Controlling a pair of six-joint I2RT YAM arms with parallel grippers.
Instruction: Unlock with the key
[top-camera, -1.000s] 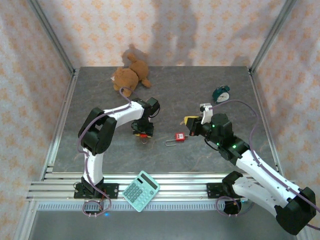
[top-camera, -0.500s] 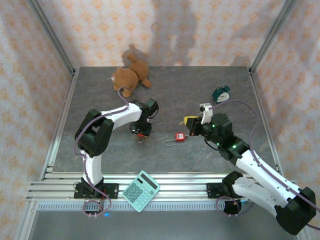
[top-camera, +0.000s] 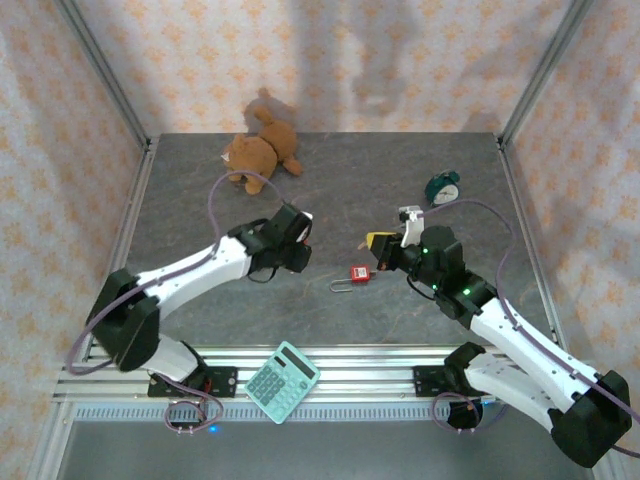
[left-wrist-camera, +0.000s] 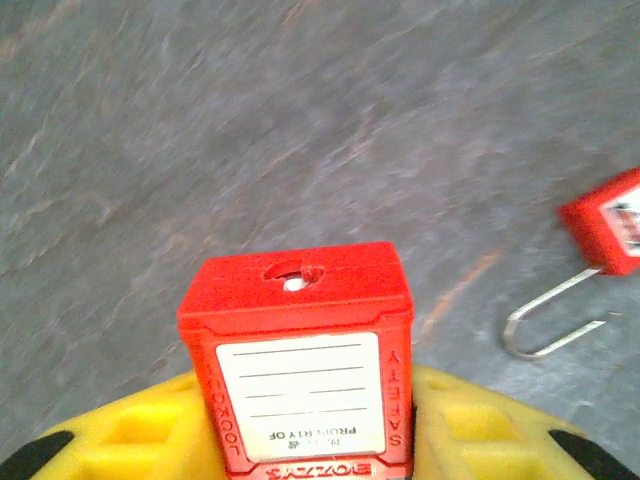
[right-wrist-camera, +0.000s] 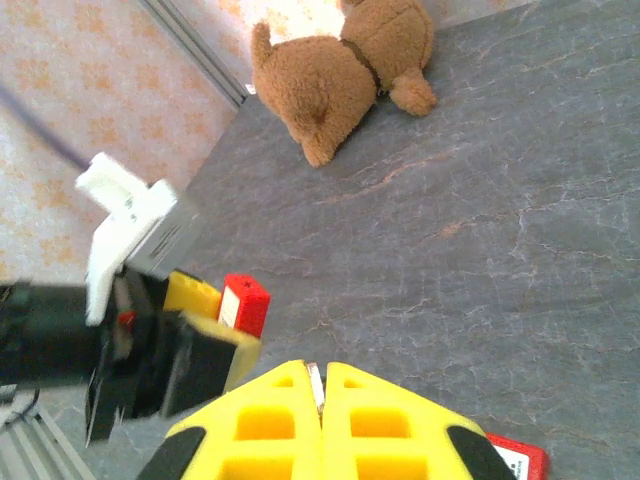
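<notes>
The left gripper (top-camera: 293, 252) is clamped on a red padlock (left-wrist-camera: 297, 340), holding the lower body between its yellow fingers. The keyhole (left-wrist-camera: 291, 272) faces outward, past the fingertips. The right gripper (right-wrist-camera: 320, 395) is pinched tight, and a thin pale sliver between its tips looks to me like the key (right-wrist-camera: 314, 378), seen edge-on. The two grippers hang apart over the desk (top-camera: 400, 170), with a second padlock (top-camera: 358, 273) lying on the surface between them, shackle out.

The pinch on the key worries me most. So little of it shows past the fingers that the blade could twist or slide back if it meets the red face beside the hole. The padlock is also gripped low down, so a push on its top end could tip it or drive it back between the fingers. The keyhole is small, and both arms must line up on it in mid-air. A slight tilt of either wrist would jam the blade. The loose padlock sits close under the path and could get knocked.
</notes>
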